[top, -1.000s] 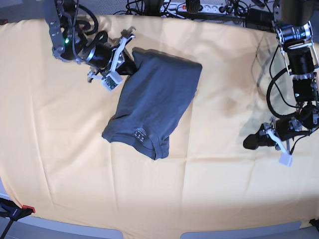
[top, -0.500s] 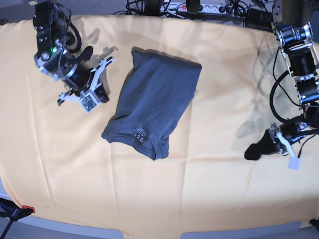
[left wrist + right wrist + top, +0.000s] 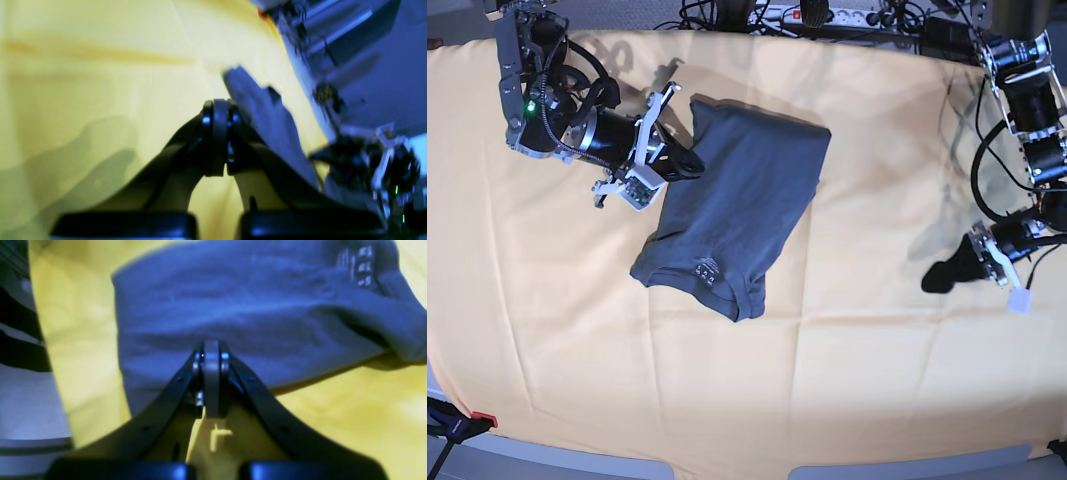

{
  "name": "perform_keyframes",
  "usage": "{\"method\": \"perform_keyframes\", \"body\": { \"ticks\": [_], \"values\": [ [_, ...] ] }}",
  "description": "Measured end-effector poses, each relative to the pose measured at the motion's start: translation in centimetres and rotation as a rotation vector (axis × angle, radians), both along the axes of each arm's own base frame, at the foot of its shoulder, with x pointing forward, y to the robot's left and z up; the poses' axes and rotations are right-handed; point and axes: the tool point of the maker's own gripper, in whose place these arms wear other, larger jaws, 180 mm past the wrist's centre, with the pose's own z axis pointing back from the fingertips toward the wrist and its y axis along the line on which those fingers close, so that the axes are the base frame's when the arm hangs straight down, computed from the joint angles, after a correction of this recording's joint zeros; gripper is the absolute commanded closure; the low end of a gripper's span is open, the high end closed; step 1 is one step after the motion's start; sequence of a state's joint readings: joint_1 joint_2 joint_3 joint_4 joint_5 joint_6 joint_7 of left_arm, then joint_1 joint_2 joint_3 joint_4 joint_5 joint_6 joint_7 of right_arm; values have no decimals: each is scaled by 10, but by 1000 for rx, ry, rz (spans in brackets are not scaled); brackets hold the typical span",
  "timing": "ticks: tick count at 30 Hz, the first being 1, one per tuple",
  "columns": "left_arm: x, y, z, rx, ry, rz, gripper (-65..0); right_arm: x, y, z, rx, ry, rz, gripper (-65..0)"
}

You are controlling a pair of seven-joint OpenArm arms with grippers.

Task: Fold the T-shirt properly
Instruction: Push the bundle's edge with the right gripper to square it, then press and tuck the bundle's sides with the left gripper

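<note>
**A soft shirt, partly folded, with both grippers closed and empty**

The T-shirt (image 3: 732, 205) lies a little above the middle of the orange-yellow cloth (image 3: 547, 330), already folded into a long narrow packet that runs diagonally, collar end toward the near-left with its small white label (image 3: 706, 271) showing. The right gripper (image 3: 689, 166) sits at the shirt's far-left edge, its tip high above the fabric. In its own wrist view the jaws are pressed together with nothing between them, and the blue-grey fabric fills the space ahead. The left gripper (image 3: 935, 278) is well apart from the shirt, out over bare cloth near the table's side; its jaws look pinched together too, though that wrist view is blurred enough that I'd only call it likely.

The shirt looks like thin, limp cotton: light, no stiffness, prone to sag and drag its lower layers if lifted by one point. The cloth beneath is soft as well, so a low pinch could catch both. I'd say the sensible hold is on the two corners of the far short edge (image 3: 762, 115), all layers pinched together, to carry that end over toward the collar.
</note>
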State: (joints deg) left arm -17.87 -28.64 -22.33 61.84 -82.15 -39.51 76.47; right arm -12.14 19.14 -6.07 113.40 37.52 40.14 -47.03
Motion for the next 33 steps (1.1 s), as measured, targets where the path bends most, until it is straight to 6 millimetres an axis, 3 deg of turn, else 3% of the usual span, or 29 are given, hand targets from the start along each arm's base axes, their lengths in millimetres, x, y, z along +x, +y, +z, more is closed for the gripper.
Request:
{"method": "perform_keyframes", "body": {
  "ticks": [1,4,7,9,12,17,19,21,23,27,33],
  "values": [
    [-5,-8,-8,20,29,-39,0,12,-11,1,-19,-6,-72,0],
    [-19,-33,-28,78,94,-157,0,51,-72,6,-143,-66,-334,0],
    [-43,-54,-44,126,133,-259,0,57,-116,7,-208,-69,-468,0],
    [-63,-63,-54,191,157,-339,0,58,-130,9,-221,-71,-501,0],
    [-93,-79,-54,280,143,-480,0,62,-142,17,-211,-93,-534,0],
    [-131,-124,-34,323,26,-684,0,62,-149,19,-241,-101,-527,0],
    [-140,-118,-55,425,59,-706,0,61,-146,18,-228,-94,-513,0],
    [-150,-98,-84,570,128,-722,0,60,-146,17,-231,-83,-513,0],
    [-143,-97,-87,585,124,-668,0,59,-146,16,-232,-81,-512,0],
    [-109,-85,-89,692,77,-522,0,59,-145,17,-227,-81,-511,0],
    [-121,-103,-91,543,89,-459,0,58,-142,16,-214,-64,-504,0]
  ]
}}
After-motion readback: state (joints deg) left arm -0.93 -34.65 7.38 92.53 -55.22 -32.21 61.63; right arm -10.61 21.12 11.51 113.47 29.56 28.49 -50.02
